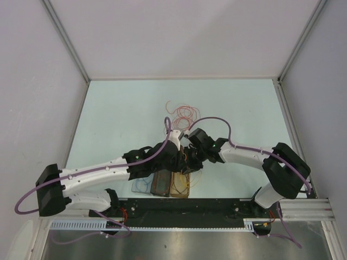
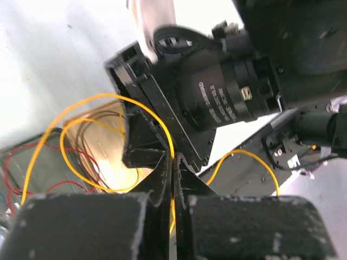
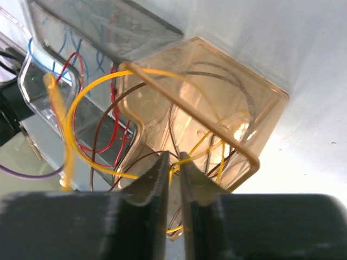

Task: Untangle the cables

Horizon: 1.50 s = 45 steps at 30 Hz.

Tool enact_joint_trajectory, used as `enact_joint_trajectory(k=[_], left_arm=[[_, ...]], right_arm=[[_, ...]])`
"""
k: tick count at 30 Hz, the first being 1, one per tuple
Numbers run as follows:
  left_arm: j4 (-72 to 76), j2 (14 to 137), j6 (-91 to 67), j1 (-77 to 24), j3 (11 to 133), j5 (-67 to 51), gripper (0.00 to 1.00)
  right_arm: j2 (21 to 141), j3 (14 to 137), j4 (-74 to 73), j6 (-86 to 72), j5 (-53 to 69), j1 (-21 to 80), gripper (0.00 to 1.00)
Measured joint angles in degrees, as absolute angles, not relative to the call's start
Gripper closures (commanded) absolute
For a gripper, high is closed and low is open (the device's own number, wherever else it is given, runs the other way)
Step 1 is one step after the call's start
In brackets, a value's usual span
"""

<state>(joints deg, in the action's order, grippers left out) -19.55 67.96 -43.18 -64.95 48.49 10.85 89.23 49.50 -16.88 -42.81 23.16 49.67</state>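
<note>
Amber translucent plastic forms the box taken as the landmark. A smoke-tinted box is set against its left side and a clear box beyond that, all on the table near the arms' bases. Both grippers are found close together just over the amber box. The left gripper is clenched on the orange cable, which is pinched between its fingers and loops out past the box's rim. The right gripper is held at the box's mouth with its jaws nearly together. The orange cable is seen crossing the thin slit, but whether it is gripped cannot be told. A brown cable is looped in and beside the amber box. Red cables are seen through the walls to its left, and a blue cable by the clear box. A loose tangle of red and orange cables lies on the table well beyond the amber box
</note>
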Motion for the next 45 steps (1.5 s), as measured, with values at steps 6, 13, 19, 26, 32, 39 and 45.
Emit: enact_joint_trajectory(k=[6, 13, 19, 26, 32, 39, 45], left_arm=[[-19.3, 65.0, -43.6, -65.5, 47.5, 10.5, 1.0], [-15.6, 61.5, -44.1, -65.8, 47.2, 10.9, 1.0], [-12.2, 61.5, -45.2, -66.1, 46.2, 11.3, 1.0], [-19.1, 64.4, -44.9, -66.2, 43.8, 13.6, 1.0], [-20.9, 65.9, -44.4, -66.2, 43.8, 14.6, 1.0], [-17.3, 73.8, -43.0, -66.3, 43.8, 14.6, 1.0], [-15.5, 83.1, -43.0, -66.8, 43.8, 14.7, 1.0]], right_arm=[[85.7, 49.5, -19.0, -42.2, 21.6, 49.6, 0.5], [79.6, 50.8, -23.7, -41.2, 19.7, 48.3, 0.45], [78.3, 52.5, -29.1, -39.6, 18.4, 46.6, 0.44], [72.5, 54.4, -34.8, -36.7, 17.8, 42.5, 0.44], [70.5, 54.6, -39.7, -34.3, 15.7, 38.8, 0.44], [68.0, 54.6, -41.8, -33.1, 15.0, 36.9, 0.45], [67.7, 54.6, -42.8, -32.5, 14.8, 36.7, 0.46]])
